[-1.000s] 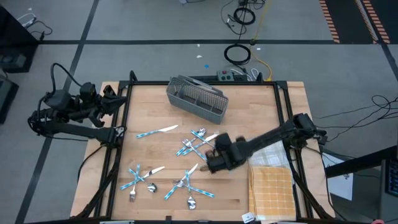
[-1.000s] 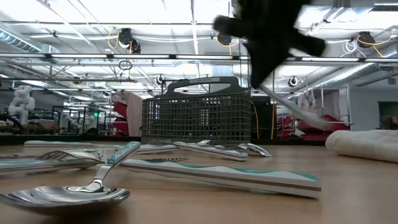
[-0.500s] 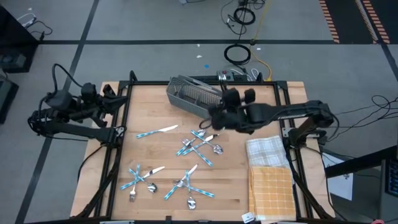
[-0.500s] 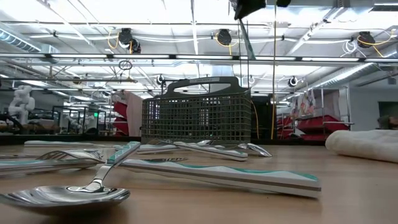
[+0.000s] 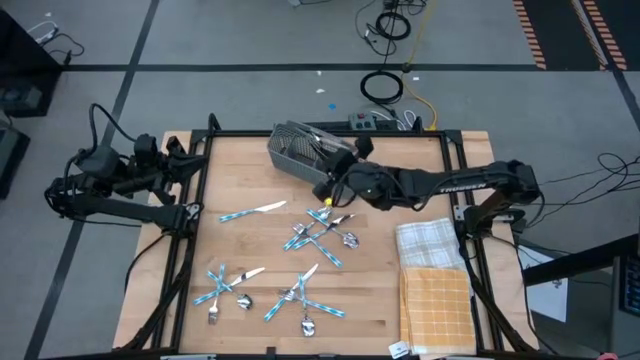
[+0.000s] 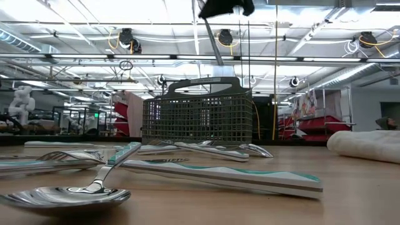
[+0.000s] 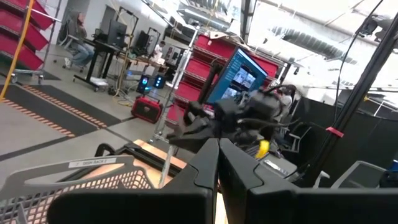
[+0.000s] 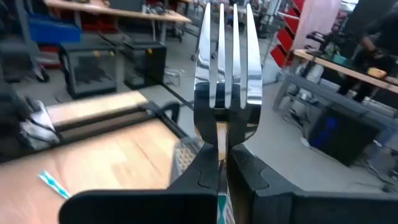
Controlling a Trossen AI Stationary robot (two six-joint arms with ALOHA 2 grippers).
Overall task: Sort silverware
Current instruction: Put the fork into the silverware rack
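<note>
The right gripper (image 8: 221,163), above the basket (image 5: 313,158), is clamped on a fork (image 8: 221,62), light, stiff and slippery, best pinched at its handle; the left gripper (image 7: 217,163) waits closed.

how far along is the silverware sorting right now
Barely started. In hand: the right gripper is shut on a fork, held above the grey mesh caddy at the back of the table. Left to do: three clusters and a lone knife lie on the wooden table. Whether anything already sits in the caddy cannot be seen. The left gripper waits shut off the table's left edge.
</note>
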